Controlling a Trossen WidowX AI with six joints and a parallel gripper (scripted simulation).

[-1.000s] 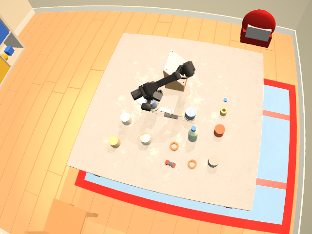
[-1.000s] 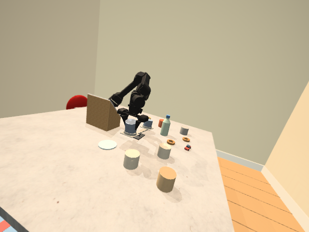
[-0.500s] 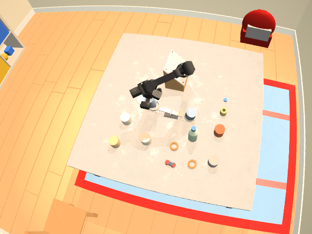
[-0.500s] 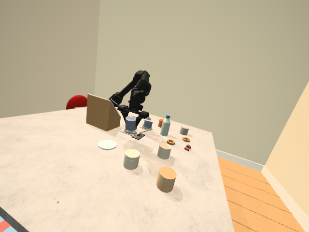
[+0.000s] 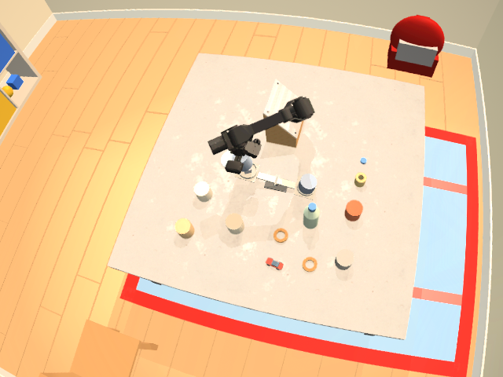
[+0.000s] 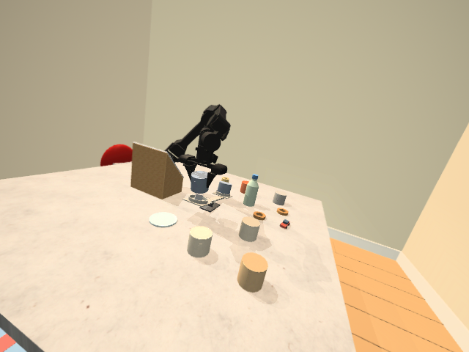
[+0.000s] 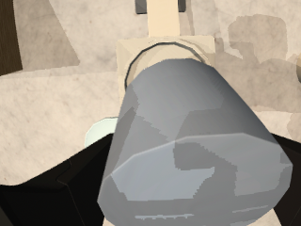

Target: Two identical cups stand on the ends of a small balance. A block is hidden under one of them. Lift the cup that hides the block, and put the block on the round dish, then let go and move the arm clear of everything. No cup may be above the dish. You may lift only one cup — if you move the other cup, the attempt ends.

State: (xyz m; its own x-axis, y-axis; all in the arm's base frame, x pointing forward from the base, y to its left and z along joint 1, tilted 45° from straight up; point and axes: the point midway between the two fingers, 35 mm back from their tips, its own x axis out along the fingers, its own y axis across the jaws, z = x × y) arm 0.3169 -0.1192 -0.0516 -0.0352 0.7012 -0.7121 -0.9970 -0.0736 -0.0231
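My gripper (image 5: 244,160) (image 6: 199,182) (image 7: 182,137) is shut on a blue-grey cup (image 6: 198,184) (image 7: 188,104) and holds it a little above one end of the balance (image 5: 266,177) (image 6: 187,199) (image 7: 164,21). A ring rim shows on that end; a small patch shows inside it, but I cannot tell whether it is the block. The other cup (image 5: 307,184) (image 6: 224,188) stands on the far end. The pale round dish (image 5: 225,159) (image 6: 163,219) (image 7: 100,133) lies on the table beside the near end, partly hidden by the arm and held cup in the top view and the wrist view.
A tall wooden wedge (image 5: 280,134) (image 6: 147,169) stands near the arm. A green bottle (image 5: 310,217) (image 6: 250,195) stands close to the other cup. Several cylinders, two orange rings, a toy car (image 5: 274,263) (image 6: 284,224) and a red cylinder (image 5: 354,210) stand or lie farther out.
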